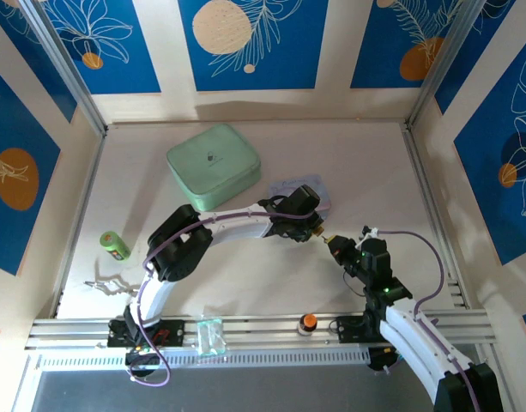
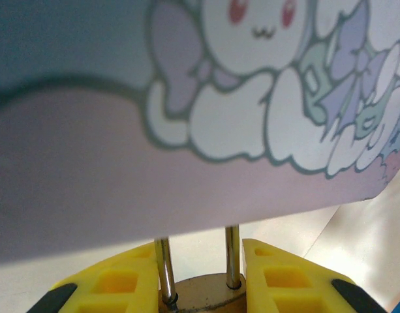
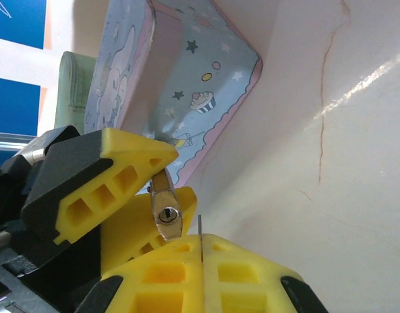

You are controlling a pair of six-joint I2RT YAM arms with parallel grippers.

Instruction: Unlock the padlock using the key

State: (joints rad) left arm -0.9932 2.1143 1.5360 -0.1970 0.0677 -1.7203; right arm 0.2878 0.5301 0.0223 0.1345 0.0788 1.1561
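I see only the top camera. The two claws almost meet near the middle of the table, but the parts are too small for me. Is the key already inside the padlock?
Observer: No. In the right wrist view the key stands just beside the padlock, not in its keyhole.
Operator: Which claw holds the padlock?
Observer: The left claw pinches its brass body, with the shackle pointing out toward the cartoon tin.
Operator: And is the right claw closed on the key?
Observer: Yes, the right claw is shut on it; a thin sliver of blade rises above its fingers.
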